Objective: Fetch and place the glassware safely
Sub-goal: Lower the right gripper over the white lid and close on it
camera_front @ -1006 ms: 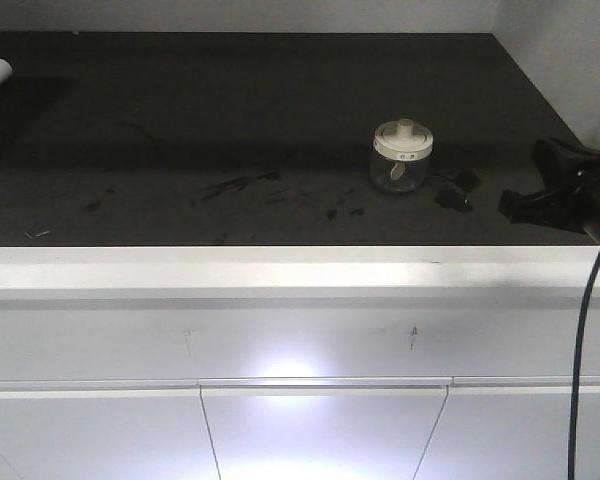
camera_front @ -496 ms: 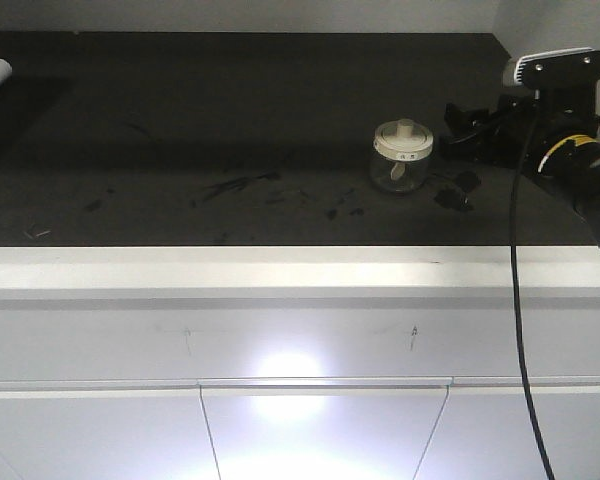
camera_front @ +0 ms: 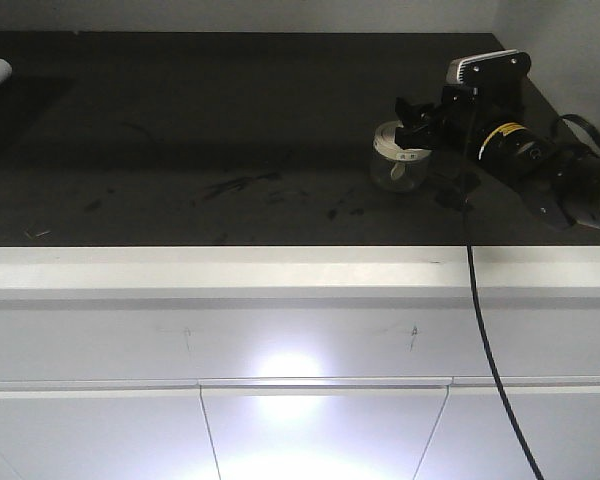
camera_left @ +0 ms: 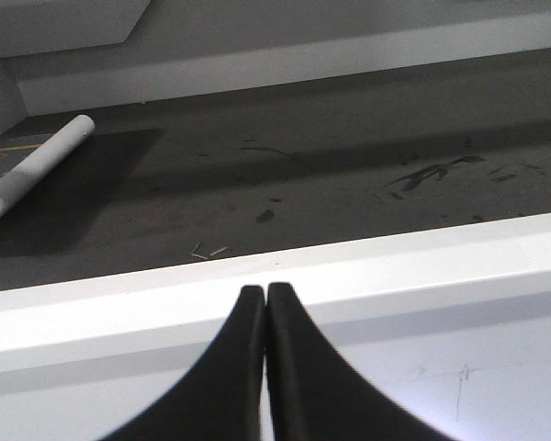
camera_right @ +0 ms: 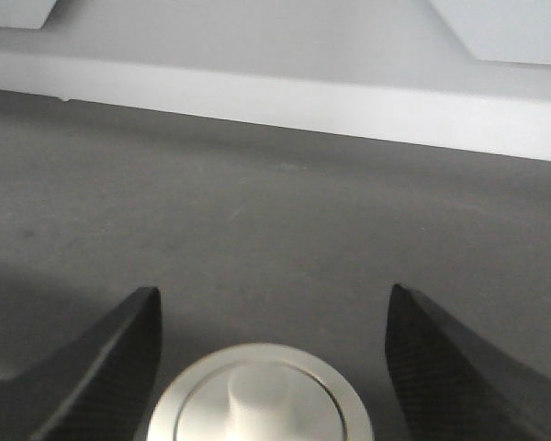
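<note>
Standing right of centre on the dark surface (camera_front: 180, 120), the glass jar (camera_front: 393, 172) has the jaws of the right arm (camera_front: 525, 155) at its lid in the front view. Left wrist view: jaws pressed together, empty. Right wrist view: jaws wide apart, flanking the lid (camera_right: 262, 395) without touching it.

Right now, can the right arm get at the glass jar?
Probably yes: the right gripper is open, its fingers either side of the glass jar.
</note>
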Robot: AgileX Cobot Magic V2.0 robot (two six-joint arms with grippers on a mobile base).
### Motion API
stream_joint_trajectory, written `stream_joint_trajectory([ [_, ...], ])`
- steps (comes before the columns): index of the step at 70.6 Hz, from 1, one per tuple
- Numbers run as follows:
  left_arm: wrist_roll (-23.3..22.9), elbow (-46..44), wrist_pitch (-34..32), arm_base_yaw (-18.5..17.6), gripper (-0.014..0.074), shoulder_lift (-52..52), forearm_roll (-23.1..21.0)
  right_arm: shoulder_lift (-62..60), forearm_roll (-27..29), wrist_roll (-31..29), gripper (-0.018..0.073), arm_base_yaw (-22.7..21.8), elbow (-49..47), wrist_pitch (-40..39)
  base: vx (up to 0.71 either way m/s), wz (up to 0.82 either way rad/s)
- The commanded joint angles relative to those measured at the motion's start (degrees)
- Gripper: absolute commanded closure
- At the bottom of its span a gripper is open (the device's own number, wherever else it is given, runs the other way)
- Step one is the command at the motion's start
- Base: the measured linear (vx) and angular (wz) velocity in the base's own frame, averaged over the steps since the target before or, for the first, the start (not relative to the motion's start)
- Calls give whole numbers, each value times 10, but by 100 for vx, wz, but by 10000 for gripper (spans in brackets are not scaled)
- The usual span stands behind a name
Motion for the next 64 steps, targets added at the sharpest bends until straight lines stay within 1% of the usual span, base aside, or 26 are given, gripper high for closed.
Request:
stream_joint_trajectory([
  [1, -1, -15, -45, 1, 603, 4, -5, -11, -7, 19, 60, 1, -39, -44, 0, 0],
  [20, -1, -15, -45, 1, 603, 4, -5, 40, -20, 27, 60, 1, -72, -47, 0, 0],
  [36, -1, -15, -45, 1, 603, 4, -5, 47, -20, 26, 95, 1, -76, -46, 0, 0],
  [52, -1, -15, -45, 1, 603, 4, -5, 54, -20, 26, 175, 1, -76, -47, 0, 0],
  [59, -1, -15, -45, 1, 603, 4, -5, 58, -20, 26, 249, 1, -76, -52, 0, 0],
  [64, -1, -15, -45, 1, 603, 4, -5, 58, -21, 26, 334, 1, -76, -56, 0, 0],
])
